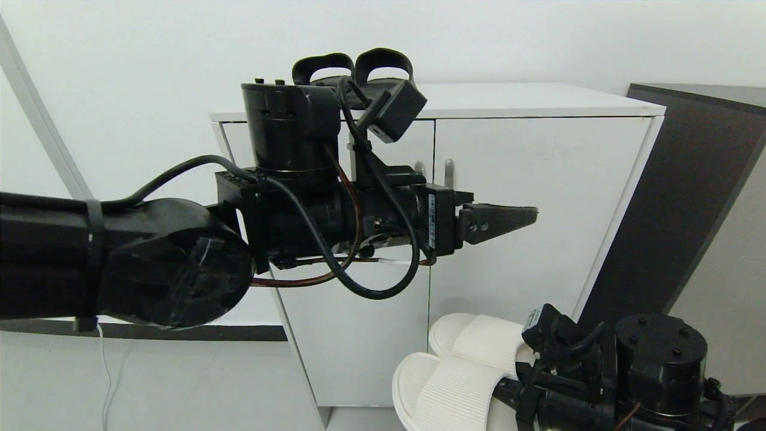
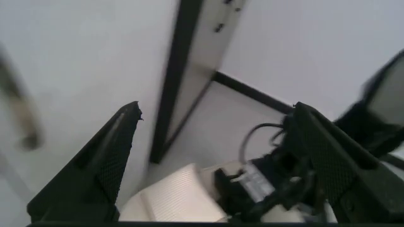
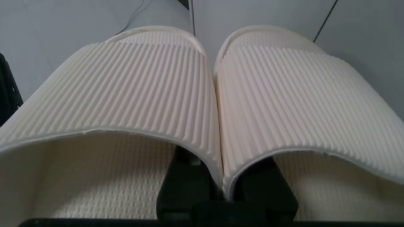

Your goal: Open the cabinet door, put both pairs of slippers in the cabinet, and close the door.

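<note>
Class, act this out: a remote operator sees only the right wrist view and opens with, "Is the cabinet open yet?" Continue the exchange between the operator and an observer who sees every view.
Observer: No, both cabinet doors are shut.
Operator: Where is the other pair of slippers?
Observer: The black slippers sit on the cabinet top.
Operator: Where is the left arm?
Observer: The left gripper is raised in front of the doors, jaws open.
</note>
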### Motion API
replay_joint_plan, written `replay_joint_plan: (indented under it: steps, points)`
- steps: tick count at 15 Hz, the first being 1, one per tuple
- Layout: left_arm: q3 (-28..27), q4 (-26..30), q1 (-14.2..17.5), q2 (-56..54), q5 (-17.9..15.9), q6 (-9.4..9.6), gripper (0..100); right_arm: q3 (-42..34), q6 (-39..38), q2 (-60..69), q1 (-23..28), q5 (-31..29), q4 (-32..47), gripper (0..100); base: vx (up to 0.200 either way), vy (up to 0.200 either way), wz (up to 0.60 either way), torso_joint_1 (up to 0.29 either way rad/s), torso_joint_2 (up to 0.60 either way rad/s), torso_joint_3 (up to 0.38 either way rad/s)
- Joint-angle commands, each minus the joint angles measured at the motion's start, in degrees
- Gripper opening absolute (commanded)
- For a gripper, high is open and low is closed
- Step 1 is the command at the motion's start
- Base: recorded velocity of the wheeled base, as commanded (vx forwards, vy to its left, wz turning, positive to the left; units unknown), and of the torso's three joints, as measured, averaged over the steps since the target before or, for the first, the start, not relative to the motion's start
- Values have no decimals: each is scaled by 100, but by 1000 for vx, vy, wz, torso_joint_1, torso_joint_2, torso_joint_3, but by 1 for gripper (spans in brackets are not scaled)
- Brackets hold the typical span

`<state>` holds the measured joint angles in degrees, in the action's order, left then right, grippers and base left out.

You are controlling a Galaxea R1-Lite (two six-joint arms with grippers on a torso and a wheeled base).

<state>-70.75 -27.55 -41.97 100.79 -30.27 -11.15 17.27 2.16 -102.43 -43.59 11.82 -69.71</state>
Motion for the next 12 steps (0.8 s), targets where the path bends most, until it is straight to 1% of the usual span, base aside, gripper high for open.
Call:
replay_joint_plan:
  steps: [1, 2, 3, 4, 5, 6, 8, 9, 11, 12]
  points:
    - [-351, 13, 31, 257, -243, -352, 100, 4, 4, -32, 0, 4, 1, 0, 0, 0, 0, 0, 0, 0]
    - [-474, 4, 102, 318, -251, -511, 100, 4, -5, -32, 0, 4, 1, 0, 0, 0, 0, 0, 0, 0]
    - [-527, 4, 137, 380, -181, -519, 100, 4, -31, -32, 0, 4, 1, 0, 0, 0, 0, 0, 0, 0]
    - [-501, -13, 163, 380, 56, -511, 100, 4, -40, -32, 0, 4, 1, 0, 0, 0, 0, 0, 0, 0]
    - [-413, -31, 163, 371, 399, -502, 100, 4, -40, -32, 0, 4, 1, 0, 0, 0, 0, 0, 0, 0]
    - [-290, -66, 163, 327, 566, -502, 100, 4, -40, -32, 0, 4, 1, 0, 0, 0, 0, 0, 0, 0]
    - [-96, -172, 181, 257, 689, -493, 100, 4, -40, -58, 0, 4, 1, 0, 0, 0, 0, 0, 0, 0]
    - [-88, -172, 216, 248, 786, -493, 100, 4, -40, -76, 0, 4, 1, 0, 0, 0, 0, 0, 0, 0]
    - [-79, -207, 286, 274, 1111, -502, 100, 13, -40, -85, 9, 4, 1, 0, 0, 0, 0, 0, 0, 0]
    - [-88, -251, 312, 301, 1216, -502, 100, 13, -49, -85, 9, -5, 1, 0, 0, 0, 0, 0, 0, 0]
